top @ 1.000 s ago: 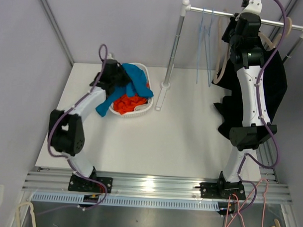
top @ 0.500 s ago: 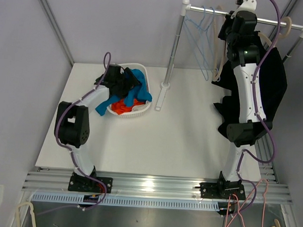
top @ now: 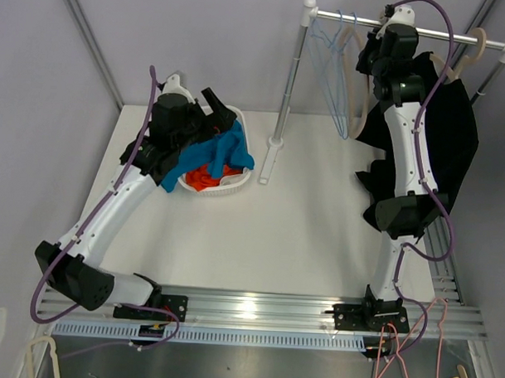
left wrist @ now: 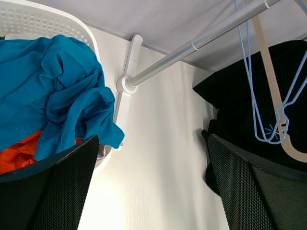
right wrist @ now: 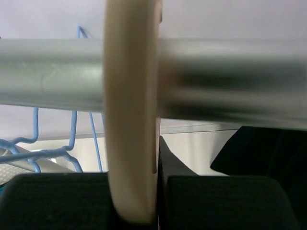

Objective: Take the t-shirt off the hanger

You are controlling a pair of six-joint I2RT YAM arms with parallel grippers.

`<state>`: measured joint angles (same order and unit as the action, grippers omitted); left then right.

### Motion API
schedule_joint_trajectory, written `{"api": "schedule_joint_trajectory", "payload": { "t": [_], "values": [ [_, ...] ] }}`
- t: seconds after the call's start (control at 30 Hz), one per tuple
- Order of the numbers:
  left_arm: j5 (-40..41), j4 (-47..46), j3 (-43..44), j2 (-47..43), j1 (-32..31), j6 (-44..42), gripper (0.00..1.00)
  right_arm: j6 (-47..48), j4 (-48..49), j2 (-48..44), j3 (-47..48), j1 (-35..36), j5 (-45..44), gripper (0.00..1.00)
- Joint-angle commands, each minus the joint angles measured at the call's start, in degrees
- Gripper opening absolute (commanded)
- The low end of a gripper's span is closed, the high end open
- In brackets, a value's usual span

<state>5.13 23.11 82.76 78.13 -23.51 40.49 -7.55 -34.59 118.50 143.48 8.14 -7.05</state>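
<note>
My right end effector (right wrist: pixel 136 194) is shut, empty, beside a spare hanger's hook at the rail (right wrist: pixel 48 74). The black t-shirt (top: pixel 457 138) hangs below. My left end effector (left wrist: pixel 151 184) is spread wide above the basket (left wrist: pixel 29 19).

Basket (top: pixel 240 182) with a heap of clothes (top: pixel 225 155) in it sits back-left on the table (top: pixel 300 240), rack upright (top: pixel 287 91) just right of it, rail (top: pixel 457 35) running right from its top, spare hangers (top: pixel 338 76) hung near the upright, t-shirt (top: pixel 455 138) on its hanger (right wrist: pixel 132 120) further right.
</note>
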Motion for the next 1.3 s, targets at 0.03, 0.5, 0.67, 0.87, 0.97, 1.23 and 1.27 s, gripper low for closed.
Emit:
{"api": "schedule_joint_trajectory", "payload": {
  "t": [0.03,0.5,0.67,0.87,0.97,1.23,1.27],
  "values": [
    [5.25,3.43,0.65,-1.13,-1.98,-3.4,0.99,-1.15,-0.74,-2.3,-1.0,-0.14,2.21,0.1],
    [8.67,4.75,1.26,-4.47,-6.81,-5.25,1.0,-0.36,-10.14,-21.8,-10.67,-2.25,-4.55,0.55],
    [8.5,6.24,2.75,-5.7,-8.39,-5.6,1.0,-2.64,-15.76,-24.81,-11.12,-9.27,-7.63,0.61],
    [7.62,5.72,4.34,-6.76,-13.57,-7.79,0.99,-1.68,-15.16,-24.19,-10.24,-14.03,-12.46,0.64],
    [7.53,5.98,3.55,-7.11,-15.25,-8.32,0.99,-1.33,-13.93,-23.4,-8.83,-16.65,-12.38,0.76],
    [6.3,1.42,-11.8,-11.5,-20.96,-7.44,1.0,-2.29,-16.83,-15.67,-0.66,-22.64,-4.29,0.86],
    [7.0,0.71,-12.7,-12.2,-21.75,-7.79,1.0,-2.21,-16.57,-15.32,-1.09,-22.9,-3.68,0.85]
  ]
}}
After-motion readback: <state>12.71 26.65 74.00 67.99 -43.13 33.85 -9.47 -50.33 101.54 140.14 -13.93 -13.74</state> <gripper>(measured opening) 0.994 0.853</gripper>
